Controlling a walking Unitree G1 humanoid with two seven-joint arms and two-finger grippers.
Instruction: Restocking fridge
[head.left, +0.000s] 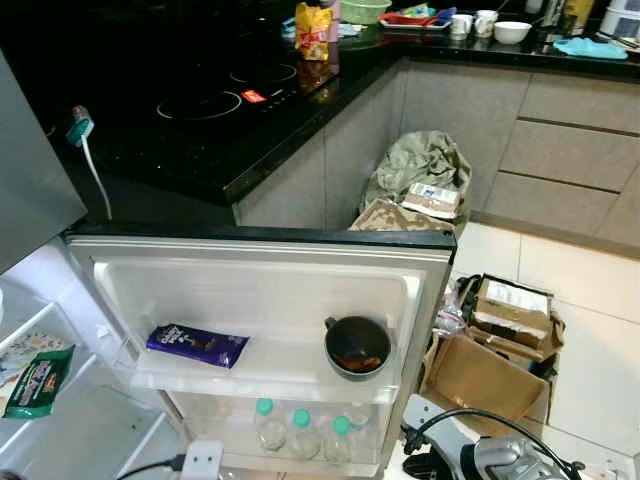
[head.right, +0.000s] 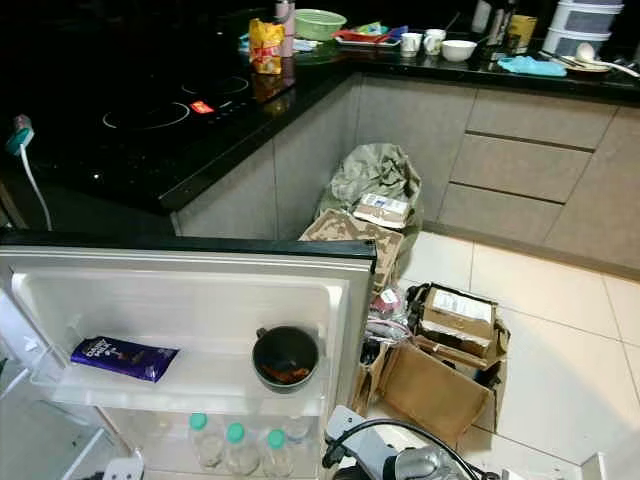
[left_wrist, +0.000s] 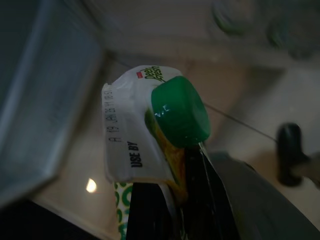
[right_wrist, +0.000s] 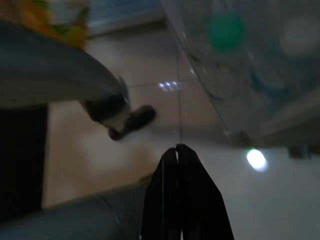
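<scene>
1. Setting: a kitchen with a black countertop (head.left: 250, 150) carrying an induction hob, grey cabinet fronts and a pale tiled floor (head.left: 590, 300). Opened cardboard boxes (head.left: 500, 345) lie on the floor beside the open fridge door (head.left: 260, 300).
2. Door contents: the upper door shelf (head.left: 250, 370) carries a purple chocolate pack (head.left: 197, 345) near its left end and a dark bowl (head.left: 357, 346) at its right end. Three capped bottles (head.left: 300, 425) stand in the rack below.
3. Task item: a carton (left_wrist: 135, 135) with a green screw cap (left_wrist: 180, 110) sits in the left hand (left_wrist: 170, 200), low in front of the door.
4. Left hand state: closed on the carton just below the cap.
5. Right hand (right_wrist: 177, 155) state: fingers pressed together, holding nothing, pointing at the floor beside the bottle rack.
6. Handling judgement: the carton is probably moderately heavy with liquid. Its walls are soft card and dent under hard pressure. Hold across the body or the stiffer top fold, keep it upright, and avoid squeezing hard.
</scene>
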